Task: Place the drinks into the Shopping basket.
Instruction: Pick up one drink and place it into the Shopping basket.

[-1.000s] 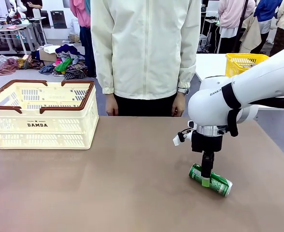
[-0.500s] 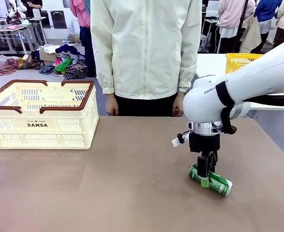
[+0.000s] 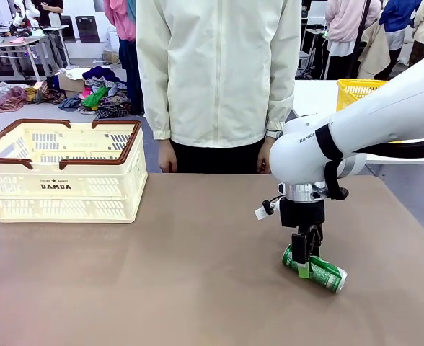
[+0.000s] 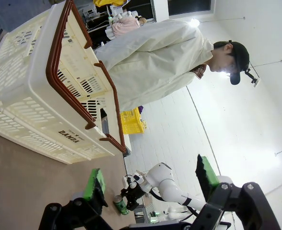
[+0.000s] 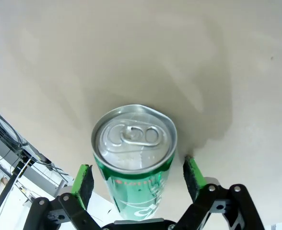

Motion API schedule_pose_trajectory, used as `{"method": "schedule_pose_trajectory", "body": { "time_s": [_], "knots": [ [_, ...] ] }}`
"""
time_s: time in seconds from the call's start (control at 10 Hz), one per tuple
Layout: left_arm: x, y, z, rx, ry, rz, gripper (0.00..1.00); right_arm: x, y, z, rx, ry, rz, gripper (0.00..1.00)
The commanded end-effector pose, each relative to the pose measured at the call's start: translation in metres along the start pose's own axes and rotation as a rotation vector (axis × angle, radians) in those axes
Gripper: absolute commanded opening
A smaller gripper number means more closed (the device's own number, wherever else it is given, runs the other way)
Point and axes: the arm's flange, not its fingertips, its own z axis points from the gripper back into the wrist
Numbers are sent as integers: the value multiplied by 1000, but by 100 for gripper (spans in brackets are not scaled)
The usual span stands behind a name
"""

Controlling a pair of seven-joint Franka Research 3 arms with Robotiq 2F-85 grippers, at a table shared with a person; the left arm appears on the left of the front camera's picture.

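Note:
One of the drinks, a green can (image 3: 326, 272) with silver ends, lies on its side on the brown table, right of the middle. My right gripper (image 3: 303, 265) points down at a slant over the can's left part, open, one green pad on each side. In the right wrist view the can (image 5: 134, 143) sits between the pads (image 5: 83, 176) with a small gap at each side. The cream Shopping basket (image 3: 60, 189) with its brown rim stands at the far left. My left gripper (image 4: 148, 179) hangs open and holds nothing, looking at the basket (image 4: 30, 103) and the distant can (image 4: 119, 204).
A person in a cream jacket (image 3: 219, 72) stands at the table's far edge, hands (image 3: 267, 156) hanging at the sides. A yellow mesh basket (image 3: 360, 92) sits on another table behind my right arm. Bare tabletop (image 3: 183, 259) lies between basket and can.
My right arm has shifted a little to the left and the gripper has turned about its axis over the can. The can and basket have not moved.

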Motion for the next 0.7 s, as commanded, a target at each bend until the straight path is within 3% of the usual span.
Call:
{"method": "schedule_pose_trajectory", "body": {
  "time_s": [0.0, 0.1, 0.2, 0.3, 0.6],
  "knots": [
    [-1, -2, 3, -2, 12, 7, 100, 9, -5, 2, -14, 15, -18, 100],
    [-1, -2, 3, -2, 12, 7, 100, 10, -5, 2, -17, 12, 1, 67],
    [-1, -2, 3, -2, 12, 7, 100, 11, -5, 1, -5, 19, 7, 14],
    [-1, -2, 3, -2, 12, 7, 100, 11, -6, 2, 0, 19, 4, 0],
    [-1, -2, 3, -2, 12, 7, 100, 13, -6, 3, -5, 30, -8, 0]
  ]
}}
